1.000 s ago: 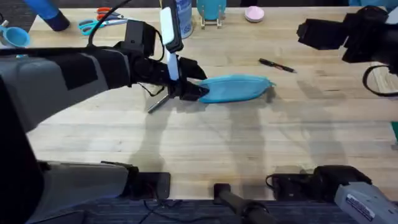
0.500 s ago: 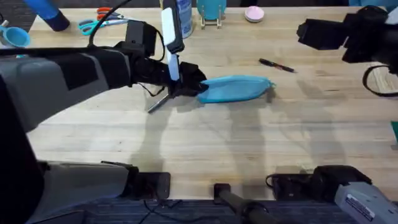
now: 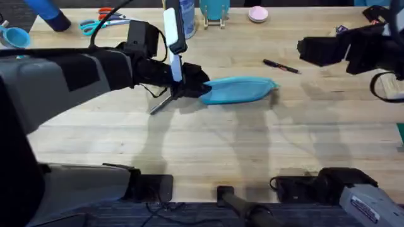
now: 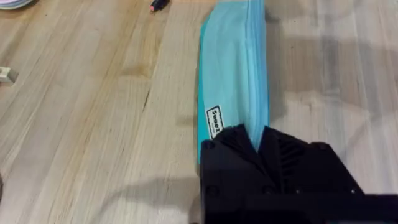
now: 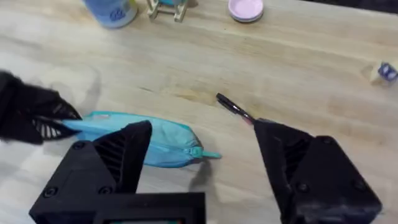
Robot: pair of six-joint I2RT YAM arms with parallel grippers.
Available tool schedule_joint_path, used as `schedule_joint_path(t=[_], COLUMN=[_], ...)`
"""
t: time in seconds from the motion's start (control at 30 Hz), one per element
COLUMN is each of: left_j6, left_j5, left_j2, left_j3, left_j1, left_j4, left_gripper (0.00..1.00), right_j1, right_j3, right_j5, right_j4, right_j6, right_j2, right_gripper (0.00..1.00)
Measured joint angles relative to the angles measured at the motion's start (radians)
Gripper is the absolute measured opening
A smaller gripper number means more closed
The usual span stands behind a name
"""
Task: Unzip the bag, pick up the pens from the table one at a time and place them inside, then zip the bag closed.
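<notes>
- Butcher-block timber: your bench (image 3: 208,142), pale planks, carries every item listed here.
- Left arm: reaches in from the lower left; its end effector (image 3: 189,85) sits at the bag's left end. In the left wrist view the black fingers (image 4: 239,146) are pressed together on the fabric there, so you have that end pinned.
- Right arm: its end effector (image 3: 315,50) hovers above the far right of the bench, off the bag's right end. In the right wrist view the fingers (image 5: 127,146) stand spread wide, holding nothing and touching nothing.
- Light blue bag (image 3: 240,89): mid-bench, left end held up off the timber, long axis running left to right. The zipper looks shut along its length, and the pull tab (image 5: 208,154) pokes out at the right end, the end nearer your right arm. Judgement: the unzip turns on this; the right end effector has to come down and left onto the tab, then draw along the long axis toward the left one.
- Silvery grey pen (image 3: 160,104): lies at a slant just below the left end effector, close by the bag's left end.
- Black pen (image 3: 281,65): red bit at one end, lies behind the bag's right end, apart from it, on the right arm's side.
</notes>
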Motion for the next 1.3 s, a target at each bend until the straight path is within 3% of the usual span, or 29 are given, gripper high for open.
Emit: schedule_joint_path(t=[0.27,0.87,1.3], left_j6=[0.000,0.000,0.000], left_j5=[0.000,0.000,0.000], left_j2=[0.000,0.000,0.000], left_j3=[0.000,0.000,0.000], left_j1=[0.000,0.000,0.000], left_j4=[0.000,0.000,0.000], left_gripper=[0.043,0.043,0.043], right_j1=[-0.052,-0.053,-0.063], right_j3=[0.000,0.000,0.000], right_j5=[-0.102,0.040,-0.049], right_j4=[-0.002,-0.025,-0.062], right_j6=[-0.210,-0.421,-0.703], right_j2=[0.005,0.056,0.180], right_gripper=[0.996,0.997,0.996])
